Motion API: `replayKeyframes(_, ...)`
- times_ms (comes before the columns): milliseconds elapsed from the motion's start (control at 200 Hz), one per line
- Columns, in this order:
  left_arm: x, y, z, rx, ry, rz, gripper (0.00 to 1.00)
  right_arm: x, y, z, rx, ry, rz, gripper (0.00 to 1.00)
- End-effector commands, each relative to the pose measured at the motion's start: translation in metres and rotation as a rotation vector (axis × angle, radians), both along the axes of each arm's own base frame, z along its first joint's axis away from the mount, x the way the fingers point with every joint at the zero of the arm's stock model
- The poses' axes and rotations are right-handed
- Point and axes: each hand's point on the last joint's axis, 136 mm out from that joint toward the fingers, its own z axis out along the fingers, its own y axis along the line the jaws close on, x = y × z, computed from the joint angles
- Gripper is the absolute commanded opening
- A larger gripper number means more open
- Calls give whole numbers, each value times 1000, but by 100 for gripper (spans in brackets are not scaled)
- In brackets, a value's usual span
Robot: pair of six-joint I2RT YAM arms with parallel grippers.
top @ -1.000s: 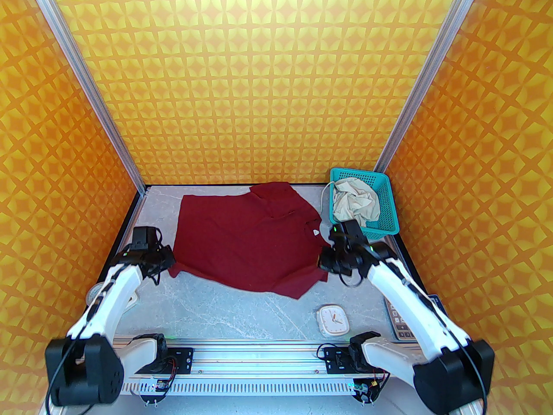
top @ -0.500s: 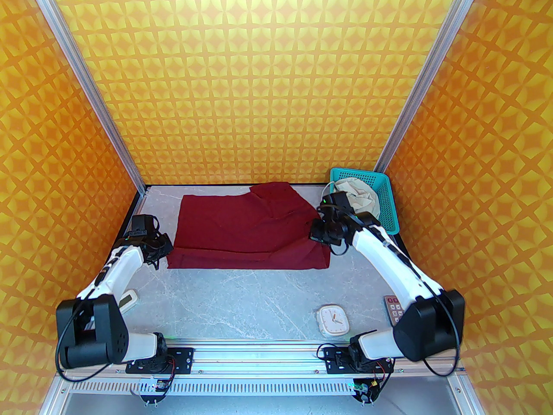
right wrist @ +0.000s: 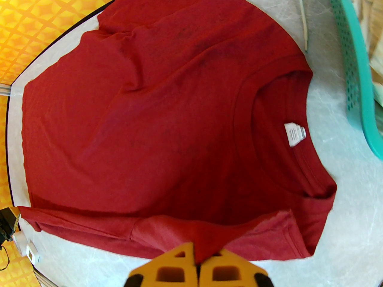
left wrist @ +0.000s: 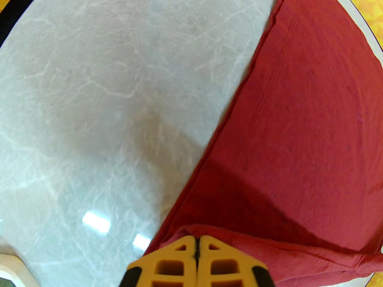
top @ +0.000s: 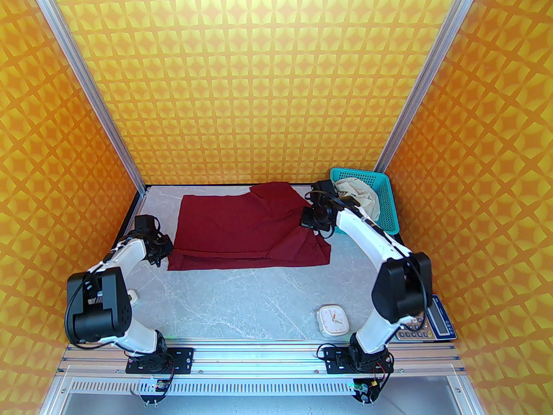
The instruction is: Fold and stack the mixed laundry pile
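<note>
The left jaws are pressing together on the near-left corner of the maroon shirt point(top: 242, 227), the cloth bunching up right at their tips; the right jaws are pinching the near-right edge, with a wedge of red fabric showing between them. Both grips are sitting on the same near edge, seemingly so that the 2 arms can carry it over the body as 1 straight fold rather than dragging a lopsided flap. The shirt is spreading away ahead of both jaws across the tabletop point(top: 242, 301); its collar and white label point(right wrist: 294, 134) are lying ahead and to the right of the right jaws, and a narrow band is lying doubled over just in front of them. The cream shorts point(top: 358, 195) are lying crumpled in the teal basket point(top: 358, 172), beyond and to the right of the right jaws, well apart from the left ones; by my reading they are waiting their turn, with nothing stacked yet. A small clock point(top: 332, 319) is sitting well behind the right jaws, toward the arm bases.
</note>
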Motion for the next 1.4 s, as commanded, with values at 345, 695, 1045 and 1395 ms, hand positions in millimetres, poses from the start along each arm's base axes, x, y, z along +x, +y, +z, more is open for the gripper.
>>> replayKeyframes(345, 31, 34, 25, 27, -54, 54, 49, 77, -1, -46, -16, -7, -11, 17)
replayKeyframes(695, -22, -1, 19, 43, -14, -55, 60, 54, 6, -23, 38, -41, -13, 47)
replayKeyframes(1045, -25, -20, -4, 45, 46, -140, 63, -47, 47, -74, 243, 81, -5, 52)
replayKeyframes(1395, -11, -29, -15, 44, 59, -173, 57, -52, 55, -110, 263, 139, -36, 54)
